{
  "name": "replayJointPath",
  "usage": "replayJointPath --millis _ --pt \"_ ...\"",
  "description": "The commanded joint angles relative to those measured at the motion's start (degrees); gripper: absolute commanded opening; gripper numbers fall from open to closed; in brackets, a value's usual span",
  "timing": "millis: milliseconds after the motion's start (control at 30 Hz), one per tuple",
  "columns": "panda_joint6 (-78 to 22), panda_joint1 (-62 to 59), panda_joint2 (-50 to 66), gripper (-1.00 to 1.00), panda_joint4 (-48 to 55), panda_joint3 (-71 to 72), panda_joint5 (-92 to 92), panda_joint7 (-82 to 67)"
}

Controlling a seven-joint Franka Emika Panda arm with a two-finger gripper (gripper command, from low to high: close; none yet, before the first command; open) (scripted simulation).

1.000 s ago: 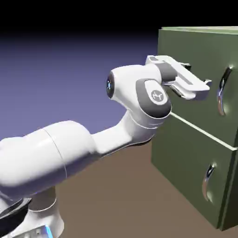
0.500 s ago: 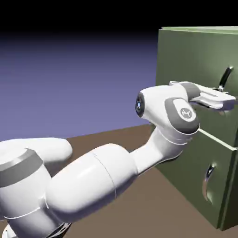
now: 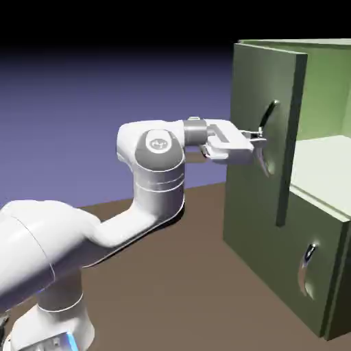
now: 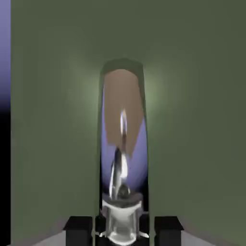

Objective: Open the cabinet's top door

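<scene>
Hand (image 3: 259, 140) grips the handle (image 4: 122, 158); only outside shows the top door (image 3: 264, 82) ajar

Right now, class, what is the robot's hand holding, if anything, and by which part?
The hand is closed on the top door by its curved silver handle, near the handle's middle; the door stands swung open.

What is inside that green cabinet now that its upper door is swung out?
Behind the top door, the cabinet shows only a bare, paler green interior. Nothing is visible in it, though the door and the gripper at its handle hide the left part.
</scene>
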Motion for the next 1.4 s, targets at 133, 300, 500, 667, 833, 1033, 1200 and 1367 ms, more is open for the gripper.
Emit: replayJointPath --millis 133,300,500,667,833,1033,1200,1367 --pt "-8.4 -5.0 -2.3 -1.0 -7.6 10.4 7.9 2.4" --pt "-15.5 -6.7 -3.9 -1.0 -12.0 20.8 16.6 4.1" --pt "-23.1 -6.3 -4.0 -1.0 -14.6 33.2 27.5 6.3" --pt "-29.0 -5.0 -2.2 -1.0 -15.0 43.6 36.8 8.5" --pt "-35.1 -3.8 1.8 -1.0 -13.8 54.0 46.4 11.4" --pt "-42.7 -4.0 9.6 -1.0 -9.9 66.4 58.4 15.7" --pt "-49.7 -6.9 18.5 -1.0 -3.9 76.8 68.4 19.8" --pt "-57.4 -13.1 28.4 -1.0 4.8 87.2 77.3 24.0"
